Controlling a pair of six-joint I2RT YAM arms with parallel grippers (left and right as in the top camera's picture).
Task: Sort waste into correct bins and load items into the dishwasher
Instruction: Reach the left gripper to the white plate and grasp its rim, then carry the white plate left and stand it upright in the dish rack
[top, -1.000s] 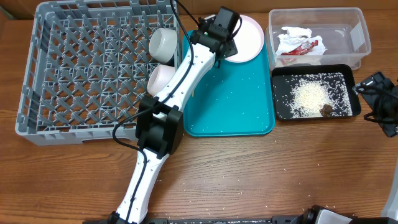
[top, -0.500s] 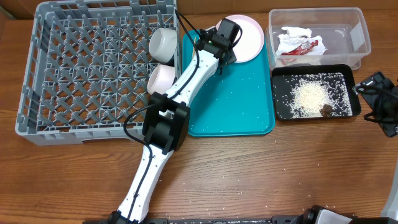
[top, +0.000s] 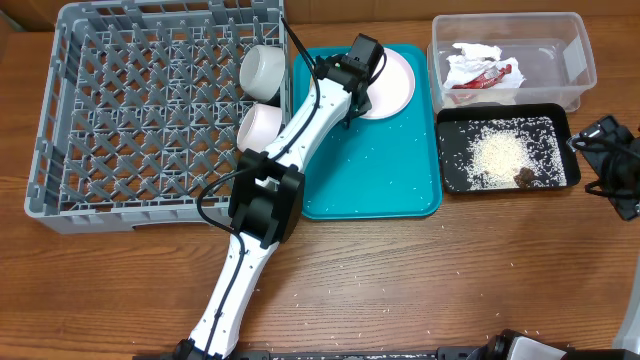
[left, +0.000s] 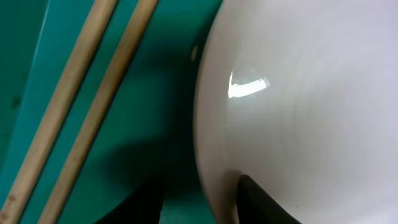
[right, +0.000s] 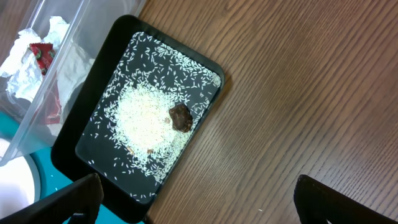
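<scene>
1. The pale pink plate lies flat in the far part of the teal tray. The wooden chopsticks lie on the same tray, just beside the plate's rim.
2. The left gripper is at this rim with its jaws narrow, one finger on the plate side and one on the tray side. I cannot tell if they already pinch it.
3. The plate looks smooth and glossy, so I think the jaws should take enough rim before any lift.
4. The grey dish rack stands against the tray's left edge, so the plate must go above its wall.
5. The fingers should not catch the chopsticks.
6. The right gripper is wide open and empty, well to the right of the tray.
</scene>
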